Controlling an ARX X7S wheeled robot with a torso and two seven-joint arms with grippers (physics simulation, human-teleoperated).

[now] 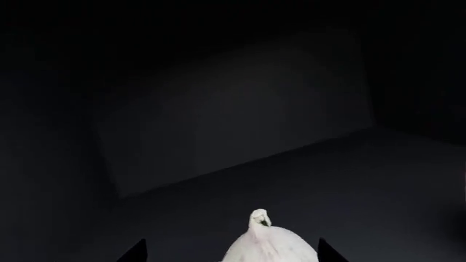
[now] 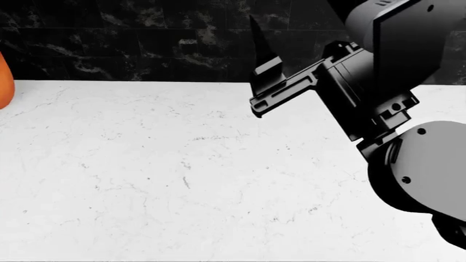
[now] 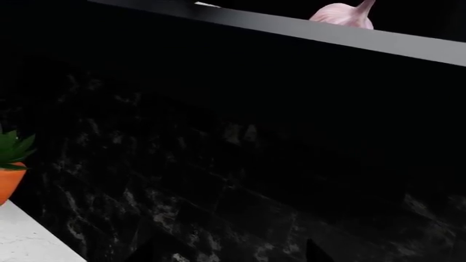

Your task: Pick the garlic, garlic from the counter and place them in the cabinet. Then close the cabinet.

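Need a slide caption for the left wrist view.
Left pincer flanks the white garlic inside a dark cabinet interior.

The left wrist view is nearly black, only the pale white garlic bulb point(image 1: 268, 244) catching light. The head view is evenly bright on the broad white veined stone counter point(image 2: 145, 180), shadowless and sharp. The right wrist view stays dim, without blur.

Two garlic bulbs are visible: one white garlic point(image 1: 268, 245) and one pinkish garlic point(image 3: 342, 15). There is one orange plant pot point(image 3: 10, 183), one white counter point(image 2: 182, 174) and one robot arm point(image 2: 386, 109)
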